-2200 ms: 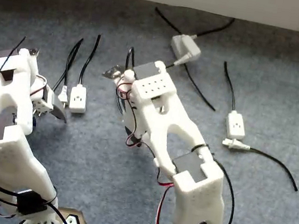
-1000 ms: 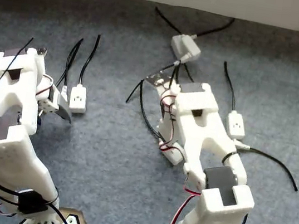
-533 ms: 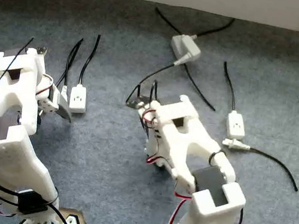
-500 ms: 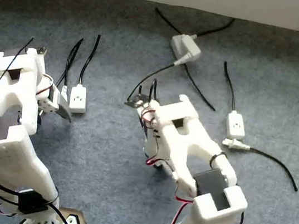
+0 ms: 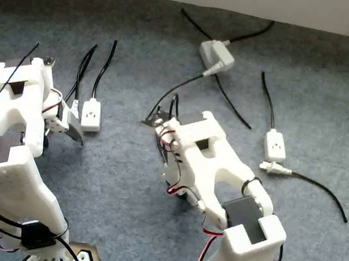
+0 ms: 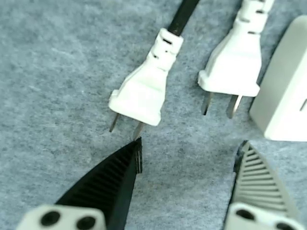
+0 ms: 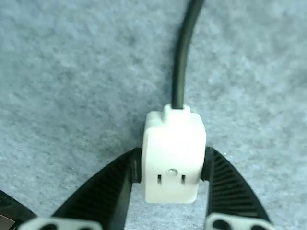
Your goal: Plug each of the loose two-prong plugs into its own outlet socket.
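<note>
1. The left tool (image 6: 189, 153) hangs low over the grey tabletop (image 5: 120, 188) at the left, with its jaws spread and gripping nothing.
2. Just beyond its fingertips lie two white two-prong plugs, side by side, with their prongs pointing towards the tool. The first plug (image 6: 144, 88) nearly meets the black fingertip. The second plug (image 6: 235, 72) lies between the first plug and the left socket (image 6: 288, 96).
3. The right tool (image 7: 172, 165), at mid-tabletop, is clamped on the held socket (image 7: 172, 148) with one finger on each side. The socket's black cord (image 7: 184, 52) leads off to the far side.
4. At the right, the right socket (image 5: 275, 145) lies with the third plug (image 5: 274, 167) just on its near side.
5. A far white pair (image 5: 215, 54) with black cords lies at far centre.
</note>
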